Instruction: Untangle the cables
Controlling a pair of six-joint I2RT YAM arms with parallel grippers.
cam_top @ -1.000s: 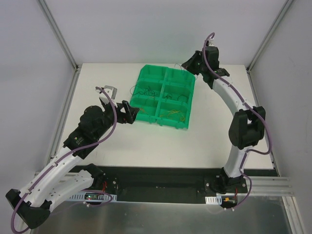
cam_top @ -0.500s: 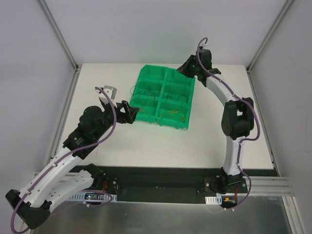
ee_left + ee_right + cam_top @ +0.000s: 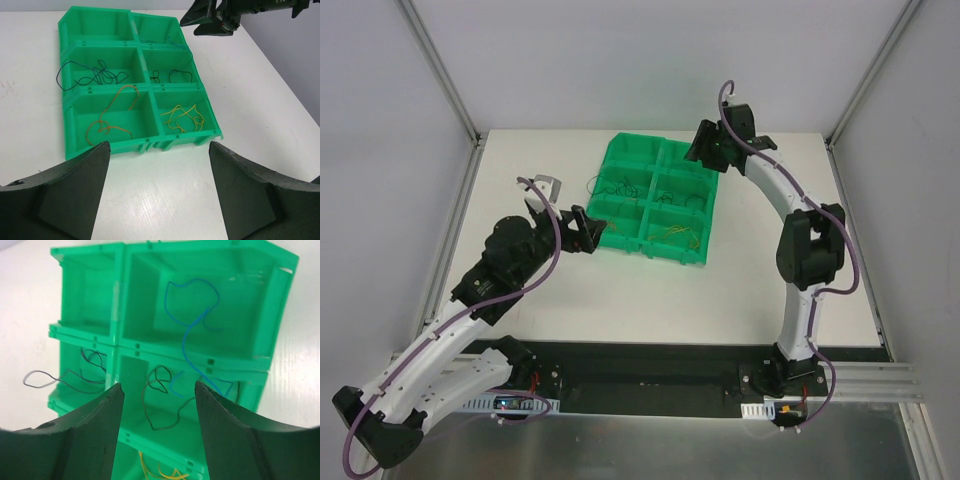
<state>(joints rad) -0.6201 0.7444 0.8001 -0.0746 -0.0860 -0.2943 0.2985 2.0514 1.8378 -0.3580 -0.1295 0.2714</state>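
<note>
A green six-compartment bin (image 3: 705, 215) holds thin cables. In the left wrist view an orange cable (image 3: 107, 117) and a yellow cable (image 3: 184, 117) lie in the near compartments. A dark cable (image 3: 95, 76) and a black cable (image 3: 172, 76) lie in the middle ones. The right wrist view shows a blue cable (image 3: 192, 315) draped from the far compartment over a divider toward the black cable (image 3: 160, 400). My right gripper (image 3: 158, 386) hangs open above them with nothing between its fingers. My left gripper (image 3: 158, 146) stands open over the table just before the bin's near edge (image 3: 145, 142).
The dark cable (image 3: 50, 380) loops out over the bin's left wall onto the white table (image 3: 770, 270). A small metal bracket (image 3: 548, 183) sits on my left wrist, left of the bin. Frame posts stand at the back corners.
My right gripper has come down above the bin's far right corner, and its jaws have opened. The left arm has not moved.
</note>
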